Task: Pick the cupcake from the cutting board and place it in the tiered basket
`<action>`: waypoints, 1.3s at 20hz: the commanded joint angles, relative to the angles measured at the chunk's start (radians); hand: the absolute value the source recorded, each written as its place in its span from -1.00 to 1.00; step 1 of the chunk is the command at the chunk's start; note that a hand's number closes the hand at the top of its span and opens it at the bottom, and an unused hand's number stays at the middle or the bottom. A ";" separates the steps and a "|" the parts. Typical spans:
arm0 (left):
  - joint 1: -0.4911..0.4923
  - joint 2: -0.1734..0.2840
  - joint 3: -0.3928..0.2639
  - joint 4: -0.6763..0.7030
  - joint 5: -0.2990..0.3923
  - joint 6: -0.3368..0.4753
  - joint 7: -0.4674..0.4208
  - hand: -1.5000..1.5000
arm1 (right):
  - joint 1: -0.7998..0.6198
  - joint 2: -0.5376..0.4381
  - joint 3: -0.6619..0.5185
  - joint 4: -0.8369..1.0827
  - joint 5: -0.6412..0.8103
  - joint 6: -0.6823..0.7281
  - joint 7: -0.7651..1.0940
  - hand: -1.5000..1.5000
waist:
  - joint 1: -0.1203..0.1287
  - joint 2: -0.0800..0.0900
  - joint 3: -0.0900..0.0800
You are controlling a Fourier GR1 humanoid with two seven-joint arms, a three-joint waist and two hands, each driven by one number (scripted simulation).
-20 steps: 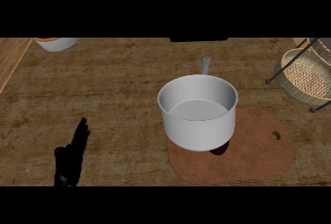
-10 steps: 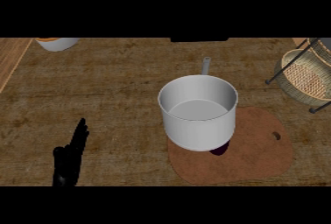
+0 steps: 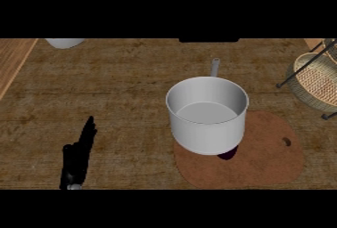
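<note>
The left hand (image 3: 77, 158) is resting low left on the bench (image 3: 118, 89), fingers straight, holding nothing. A pot (image 3: 207, 115) is hiding most of the cupcake (image 3: 227, 154) on the board (image 3: 263, 156); the basket (image 3: 317, 82) is standing far right.

The cutting board (image 3: 263, 156) was a round, reddish-brown slab with a small hanging hole near its right edge, lying flat in the lower right of the frame. The cupcake (image 3: 227, 154) showed only as a dark purple sliver on the board's left part, mostly hidden. The tiered basket (image 3: 316, 82), woven and tan on a dark wire frame, stood at the right edge, cut off by it.
</note>
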State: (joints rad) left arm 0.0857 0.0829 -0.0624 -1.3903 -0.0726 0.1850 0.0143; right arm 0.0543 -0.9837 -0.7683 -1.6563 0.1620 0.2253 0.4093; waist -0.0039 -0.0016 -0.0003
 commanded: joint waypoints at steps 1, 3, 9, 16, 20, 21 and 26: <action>-0.004 0.018 0.017 -0.011 0.022 -0.034 0.011 0.00 | -0.139 -0.087 0.053 0.118 0.018 0.012 0.053 1.00 | 0.016 0.003 0.000; -0.009 -0.014 -0.017 0.011 -0.023 0.003 0.009 0.00 | -0.196 -0.082 0.102 0.072 0.034 -0.016 0.135 1.00 | 0.016 0.004 0.000; -0.052 0.027 0.036 0.002 0.003 -0.024 0.037 0.00 | -0.375 -0.129 0.219 0.385 0.098 -0.061 0.016 1.00 | 0.022 0.006 0.000; 0.010 -0.049 -0.044 0.002 -0.052 0.019 -0.003 0.00 | -0.588 -0.094 0.395 0.618 0.166 -0.077 -0.098 1.00 | 0.032 0.008 0.000; -0.031 -0.027 -0.011 0.016 -0.032 -0.002 0.010 0.00 | -0.655 -0.013 0.473 0.718 0.238 -0.134 -0.170 1.00 | 0.029 0.007 0.001; 0.027 0.001 -0.006 -0.021 -0.010 -0.039 -0.014 0.00 | -0.708 -0.028 0.485 0.813 0.264 -0.143 -0.197 1.00 | 0.047 0.011 0.001; -0.045 0.009 0.019 0.013 -0.003 -0.047 0.012 0.00 | -0.784 0.053 0.529 0.966 0.369 -0.270 -0.220 1.00 | 0.038 0.011 0.001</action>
State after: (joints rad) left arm 0.0546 0.0812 -0.0532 -1.3778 -0.0839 0.1528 0.0199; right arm -0.6612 -0.9781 -0.2743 -0.8289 0.4572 0.0448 0.2296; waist 0.0300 0.0067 0.0007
